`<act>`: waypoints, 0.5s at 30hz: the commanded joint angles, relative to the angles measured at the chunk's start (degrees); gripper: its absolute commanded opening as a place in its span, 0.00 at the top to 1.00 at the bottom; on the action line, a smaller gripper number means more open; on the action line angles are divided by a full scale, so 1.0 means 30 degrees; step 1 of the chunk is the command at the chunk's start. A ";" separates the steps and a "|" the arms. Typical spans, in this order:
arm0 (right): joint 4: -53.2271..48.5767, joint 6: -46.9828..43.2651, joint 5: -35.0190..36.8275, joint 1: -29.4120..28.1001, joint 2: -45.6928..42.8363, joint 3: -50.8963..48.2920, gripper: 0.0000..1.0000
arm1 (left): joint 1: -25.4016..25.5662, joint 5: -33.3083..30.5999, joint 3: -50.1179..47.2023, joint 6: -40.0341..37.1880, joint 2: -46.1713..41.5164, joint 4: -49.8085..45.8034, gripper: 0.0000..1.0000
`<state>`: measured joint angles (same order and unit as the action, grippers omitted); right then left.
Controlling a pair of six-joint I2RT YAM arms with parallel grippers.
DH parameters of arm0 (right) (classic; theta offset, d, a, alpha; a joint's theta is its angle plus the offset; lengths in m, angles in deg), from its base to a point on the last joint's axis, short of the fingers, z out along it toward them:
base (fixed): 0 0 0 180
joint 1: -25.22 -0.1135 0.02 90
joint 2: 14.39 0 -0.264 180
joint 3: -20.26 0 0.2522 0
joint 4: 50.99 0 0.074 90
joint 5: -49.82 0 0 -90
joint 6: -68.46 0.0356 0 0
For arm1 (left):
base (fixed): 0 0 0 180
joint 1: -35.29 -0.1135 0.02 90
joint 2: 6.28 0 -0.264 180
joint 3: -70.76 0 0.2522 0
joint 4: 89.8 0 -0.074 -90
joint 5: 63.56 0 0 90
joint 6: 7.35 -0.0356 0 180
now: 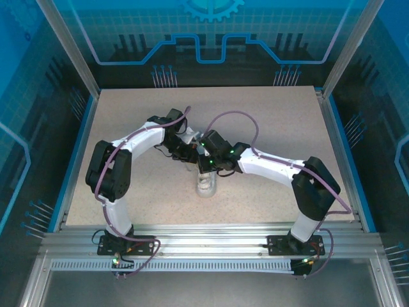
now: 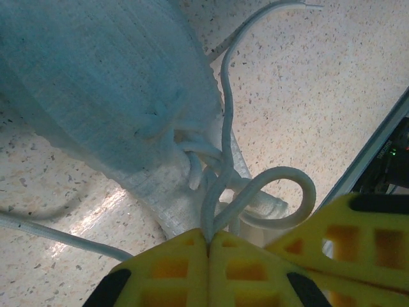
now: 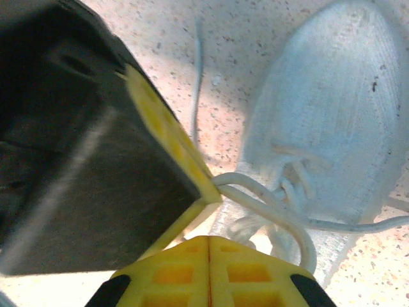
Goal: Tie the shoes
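The small white sneaker (image 1: 206, 184) lies mid-table, and both grippers meet just behind it. In the left wrist view its knit upper (image 2: 108, 83) fills the upper left. My left gripper (image 2: 208, 238) is shut on two strands of white lace rising from the eyelets, and beside them a lace loop (image 2: 300, 185) curls to the right. In the right wrist view the sneaker (image 3: 339, 109) is at the right. My right gripper (image 3: 209, 240) has its yellow fingers pressed together, with no lace seen between them. The left gripper's fingertips (image 3: 214, 192) pinch the lace (image 3: 281, 211) just above it.
A loose lace end (image 2: 275, 9) trails away over the speckled tabletop (image 1: 281, 121), and another strand (image 2: 38, 230) lies at the left. The right gripper's yellow finger (image 2: 358, 236) crowds the left gripper's side. A metal rail (image 1: 204, 233) runs along the near edge.
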<state>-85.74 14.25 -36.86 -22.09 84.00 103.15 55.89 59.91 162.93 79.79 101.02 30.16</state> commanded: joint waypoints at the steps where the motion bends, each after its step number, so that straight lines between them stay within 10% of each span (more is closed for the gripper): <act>1: -0.1140 -0.0306 0.0738 -0.0179 0.0520 0.0853 0.92 | -0.0099 0.0335 0.0541 0.0365 0.0092 -0.0569 1.00; 15: -0.1894 -0.2125 0.2851 -0.0168 0.0940 0.1539 0.84 | -0.0099 0.0471 0.0760 0.0426 0.0177 -0.0876 1.00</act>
<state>-89.81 9.92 -30.88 -22.09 86.03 105.90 55.78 59.80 163.21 80.23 101.05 29.88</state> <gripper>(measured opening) 0.152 0.037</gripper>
